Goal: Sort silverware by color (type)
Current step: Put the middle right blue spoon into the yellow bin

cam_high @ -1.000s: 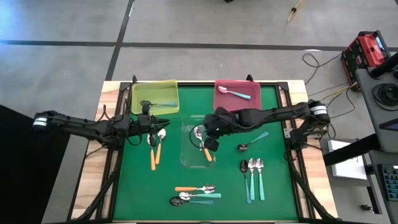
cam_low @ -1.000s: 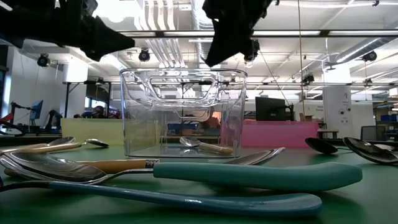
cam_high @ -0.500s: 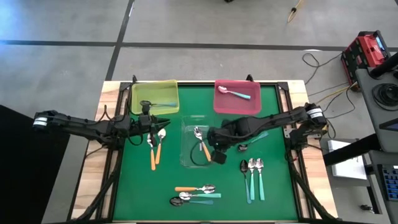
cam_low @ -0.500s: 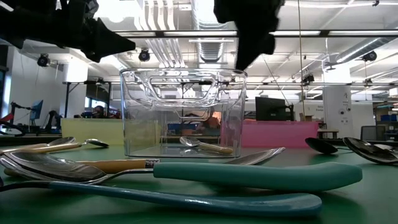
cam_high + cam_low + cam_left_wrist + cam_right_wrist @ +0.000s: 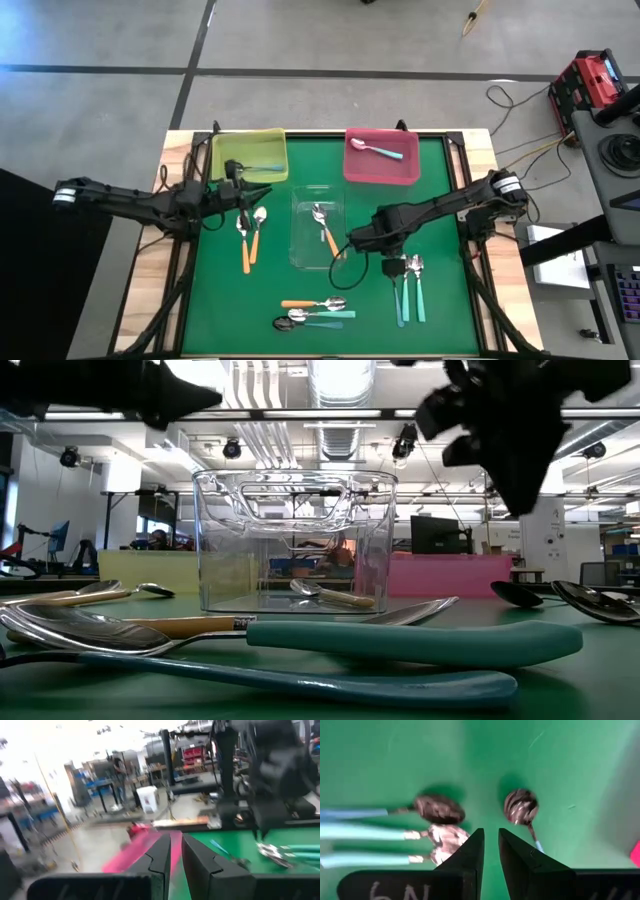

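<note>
Silverware lies about the green mat. Three teal-handled spoons (image 5: 406, 285) lie side by side at the near right, and a dark-bowled spoon (image 5: 520, 806) lies just beyond them. My right gripper (image 5: 372, 240) hangs well above these, pointing down, shut and holding nothing (image 5: 490, 845). Two orange-handled spoons (image 5: 250, 238) lie at the left. Above their bowls my left gripper (image 5: 265, 190) stays level, shut and holding nothing (image 5: 175, 851). An orange-handled spoon (image 5: 326, 232) lies in the clear tray (image 5: 300, 250).
At the far side, the yellow tray (image 5: 225, 170) holds a teal-handled spoon and the pink tray (image 5: 352, 170) a blue-handled one. More spoons (image 5: 315, 312) lie near the front edge, and they fill the foreground of the low view (image 5: 400, 642).
My right gripper has swung from above the clear tray toward the table's right and near edges. It has also sunk and tipped over until it points down. My left gripper has risen a little. No spoon has moved.
</note>
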